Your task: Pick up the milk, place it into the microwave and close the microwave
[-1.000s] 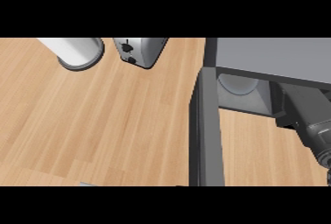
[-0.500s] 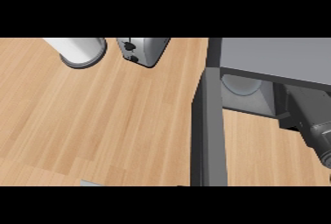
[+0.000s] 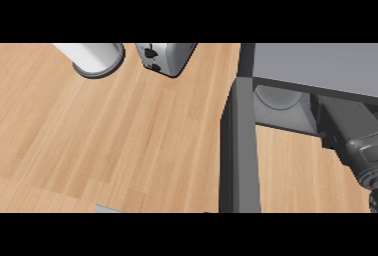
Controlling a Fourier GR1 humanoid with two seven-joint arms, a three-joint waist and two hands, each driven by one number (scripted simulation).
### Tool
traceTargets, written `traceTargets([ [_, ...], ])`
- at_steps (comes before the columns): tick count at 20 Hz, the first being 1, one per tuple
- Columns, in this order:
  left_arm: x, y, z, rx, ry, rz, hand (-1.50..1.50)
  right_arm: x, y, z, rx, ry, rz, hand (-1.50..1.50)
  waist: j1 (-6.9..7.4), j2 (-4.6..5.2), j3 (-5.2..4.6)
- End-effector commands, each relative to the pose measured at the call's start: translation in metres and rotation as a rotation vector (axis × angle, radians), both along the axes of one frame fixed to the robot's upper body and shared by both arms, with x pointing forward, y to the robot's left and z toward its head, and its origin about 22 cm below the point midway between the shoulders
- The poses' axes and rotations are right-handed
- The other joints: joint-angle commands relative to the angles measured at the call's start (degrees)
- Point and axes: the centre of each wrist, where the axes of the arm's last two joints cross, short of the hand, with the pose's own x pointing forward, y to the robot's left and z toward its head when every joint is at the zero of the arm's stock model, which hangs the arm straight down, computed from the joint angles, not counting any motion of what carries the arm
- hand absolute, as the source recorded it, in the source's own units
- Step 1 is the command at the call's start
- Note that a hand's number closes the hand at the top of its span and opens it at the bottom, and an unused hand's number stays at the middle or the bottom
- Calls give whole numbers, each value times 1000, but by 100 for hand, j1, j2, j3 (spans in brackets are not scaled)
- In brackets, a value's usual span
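Observation:
The microwave (image 3: 317, 62) stands at the upper right with its dark door (image 3: 240, 150) swung open toward me. Inside, the round glass turntable (image 3: 277, 97) shows at the left of the cavity. My right forearm (image 3: 363, 152) comes in from the right edge, and the dark right hand (image 3: 341, 117) reaches into the cavity just right of the turntable. The hand's front is hidden under the microwave's top. No milk shows anywhere in the head view. My left hand is out of sight.
A white cylinder on a grey base (image 3: 96, 60) and a silver toaster (image 3: 164, 57) stand at the back left. Bare wooden counter (image 3: 118, 145) stretches left of the open door, with a narrower strip (image 3: 303, 170) between the door and my arm.
Nearly everything has slid slightly to the right in the view. My right forearm has moved slightly to the left and a little lower.

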Motion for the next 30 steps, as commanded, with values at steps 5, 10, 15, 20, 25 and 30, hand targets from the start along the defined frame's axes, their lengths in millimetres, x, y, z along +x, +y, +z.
traceTargets([
  [5,8,1,-2,12,12,-7,-150,18,53,22,-85,63,55,-150,131,-102,-162],
  [10,14,0,-5,6,34,-20,-150,22,80,29,-60,42,54,-150,48,-124,-157],
  [15,15,1,-10,5,57,-39,-150,23,89,30,-51,3,89,-150,44,-161,-156],
  [20,15,-4,-16,-8,89,-37,-150,26,91,40,-10,-52,29,-150,-178,-244,-154],
  [25,17,-5,-23,-6,116,-52,-150,24,86,34,10,-56,-12,-150,-319,-245,-157],
  [30,19,-18,-32,-2,105,-54,-150,16,76,13,-35,-18,40,-150,-532,-291,-158],
])
